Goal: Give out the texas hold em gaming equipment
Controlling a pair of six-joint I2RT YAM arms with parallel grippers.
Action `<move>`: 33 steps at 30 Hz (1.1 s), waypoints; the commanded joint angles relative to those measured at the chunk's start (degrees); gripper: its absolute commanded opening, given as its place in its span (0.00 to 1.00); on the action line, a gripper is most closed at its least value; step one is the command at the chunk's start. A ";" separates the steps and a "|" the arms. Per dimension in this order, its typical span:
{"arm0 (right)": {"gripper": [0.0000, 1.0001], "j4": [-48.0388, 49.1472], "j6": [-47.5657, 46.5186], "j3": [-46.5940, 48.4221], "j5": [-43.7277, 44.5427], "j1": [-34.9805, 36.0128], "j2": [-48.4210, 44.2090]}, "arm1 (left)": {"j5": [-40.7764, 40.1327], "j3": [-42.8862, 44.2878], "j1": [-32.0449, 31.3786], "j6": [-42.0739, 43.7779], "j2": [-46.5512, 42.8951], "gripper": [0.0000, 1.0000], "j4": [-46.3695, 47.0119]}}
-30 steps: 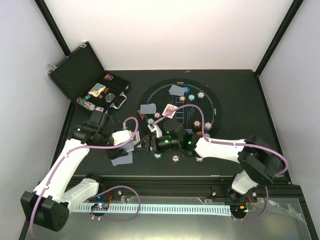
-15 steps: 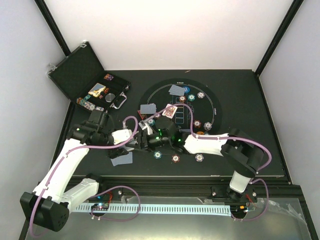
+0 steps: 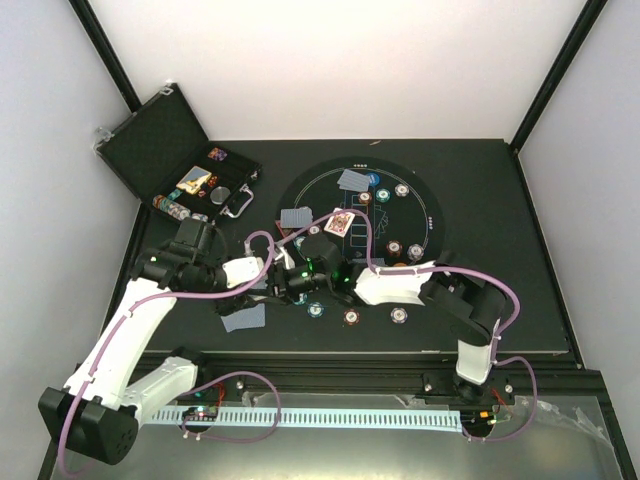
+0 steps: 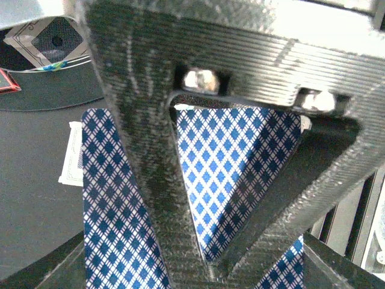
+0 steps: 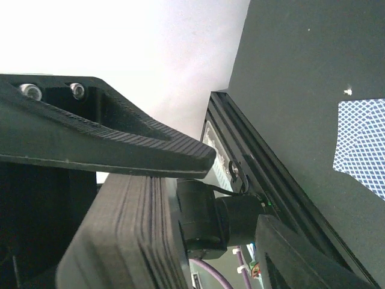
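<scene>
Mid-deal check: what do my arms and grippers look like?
The left arm and right arm are white shells with black joints, each trailing a purple cable. Green lights glow near the right wrist. Gripper fingers are black and ribbed.

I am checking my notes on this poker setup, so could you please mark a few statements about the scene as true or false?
1. The black case has its lid open. True.
2. The left gripper is shut on blue-patterned playing cards. True.
3. Every card on the round mat lies face down. False: one card lies face up.
4. The right gripper is over the case. False: it is close to the left gripper, by the mat's left edge.
5. The mat carries no chips. False: several chips lie on it.
</scene>
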 commanded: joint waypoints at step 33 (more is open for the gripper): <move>0.04 -16.93 -9.43 -6.13 7.22 -6.10 -14.80 | 0.06 2.82 0.03 1.28 -0.27 0.01 -1.38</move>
